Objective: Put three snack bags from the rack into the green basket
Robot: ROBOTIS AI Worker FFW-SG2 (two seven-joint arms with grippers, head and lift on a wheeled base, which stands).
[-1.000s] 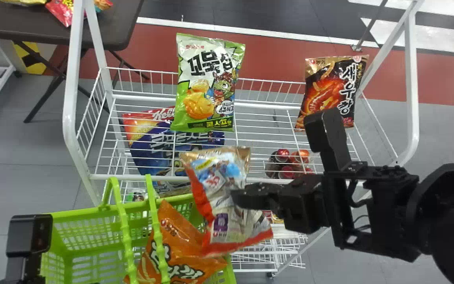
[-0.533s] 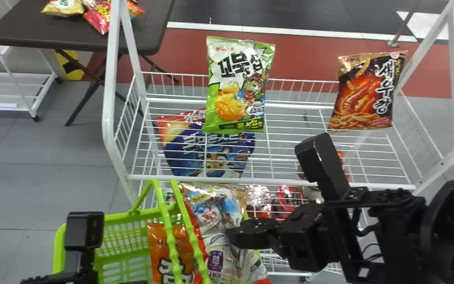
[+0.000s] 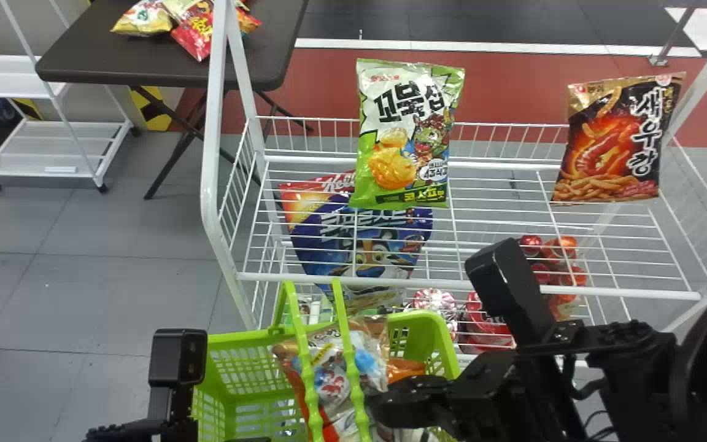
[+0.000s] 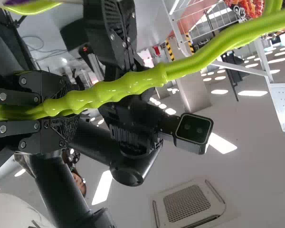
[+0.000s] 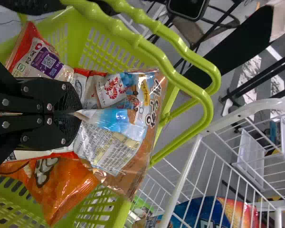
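Right hand (image 3: 387, 406): tips closed together on a fold of the red-and-gold snack bag (image 3: 332, 383), held at the green basket (image 3: 231, 368), within its opening in head view. Bag's long axis runs away from the robot, gold end toward the rack (image 3: 470, 285), red-edged body back toward the bottom edge, slanting slightly right on the way down. Handle bars cross over it.

Orange bag (image 5: 61, 185) in the basket, beside the held one.

Left hand (image 3: 255, 439): clamped about the basket handle (image 4: 118, 90), at the bottom of head view.

On the rack: green bag (image 3: 402, 132), long axis up-down in head view, top leaning a little right; dark bag (image 3: 617, 141) to its right, same lean, somewhat stronger. Blue bag (image 3: 359, 242) seen through the wires, lower.

More bags (image 3: 145, 18) on the dark surface (image 3: 102, 55), far left.
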